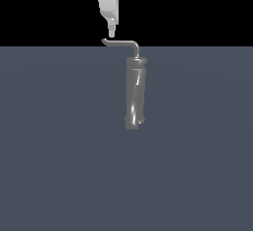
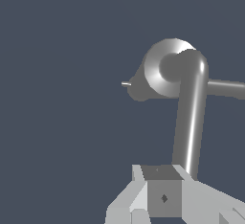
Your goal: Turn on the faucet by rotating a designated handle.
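Note:
The faucet (image 1: 135, 92) is a tall shiny grey cylinder standing on the dark floor. In the wrist view I look down on its round top (image 2: 157, 74). The handle (image 1: 121, 42) is a thin bent rod that runs from the cylinder's top toward the exterior view's left and ends in a small upturned tip. My white gripper (image 1: 111, 31) hangs just above that tip, fingers pointing down and pressed together, holding nothing. In the wrist view the handle (image 2: 191, 117) stretches from the faucet top to my gripper (image 2: 162, 196), and its far end is hidden behind the fingers.
A flat dark blue-grey floor (image 1: 59, 151) surrounds the faucet. A second thin rod (image 2: 227, 88) sticks out sideways from the faucet top in the wrist view.

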Motion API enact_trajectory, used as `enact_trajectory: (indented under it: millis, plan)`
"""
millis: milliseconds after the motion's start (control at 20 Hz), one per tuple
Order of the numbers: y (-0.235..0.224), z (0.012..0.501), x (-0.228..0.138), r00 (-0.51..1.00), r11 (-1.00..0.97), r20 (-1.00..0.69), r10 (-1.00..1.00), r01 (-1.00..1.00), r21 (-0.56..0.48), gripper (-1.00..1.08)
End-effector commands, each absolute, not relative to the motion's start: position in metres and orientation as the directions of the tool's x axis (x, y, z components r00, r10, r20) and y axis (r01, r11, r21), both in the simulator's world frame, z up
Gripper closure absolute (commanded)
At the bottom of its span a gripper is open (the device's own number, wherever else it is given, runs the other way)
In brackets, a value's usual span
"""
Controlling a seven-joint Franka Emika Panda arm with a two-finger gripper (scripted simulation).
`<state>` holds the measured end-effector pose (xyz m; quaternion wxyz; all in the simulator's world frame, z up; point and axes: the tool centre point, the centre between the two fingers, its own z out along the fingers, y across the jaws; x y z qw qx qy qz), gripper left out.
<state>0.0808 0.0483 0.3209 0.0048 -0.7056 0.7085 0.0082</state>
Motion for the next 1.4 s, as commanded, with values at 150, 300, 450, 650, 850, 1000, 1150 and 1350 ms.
enact_trajectory:
  millis: [150, 300, 450, 650, 850, 1000, 1150, 1350]
  plan:
    - [0.051, 0.306, 0.093, -0.076, 0.076, -0.006, -0.997, -0.997, 0.002, 1.08]
    - [0.052, 0.302, 0.096, -0.097, 0.097, -0.002, -0.995, -0.995, 0.001, 1.08]
    - [0.052, 0.300, 0.098, -0.106, 0.106, 0.000, -0.994, -0.994, 0.000, 1.08]
    - [0.052, 0.300, 0.098, -0.107, 0.107, 0.000, -0.994, -0.994, 0.000, 1.08]
    - [0.054, 0.300, 0.091, -0.106, 0.106, 0.000, -0.994, -0.994, 0.000, 1.08]
    - [0.055, 0.300, 0.083, -0.106, 0.106, 0.000, -0.994, -0.994, 0.000, 1.08]
    - [0.056, 0.300, 0.075, -0.106, 0.106, 0.000, -0.994, -0.994, 0.000, 1.08]
    - [0.058, 0.300, 0.065, -0.106, 0.106, 0.000, -0.994, -0.994, 0.000, 1.08]
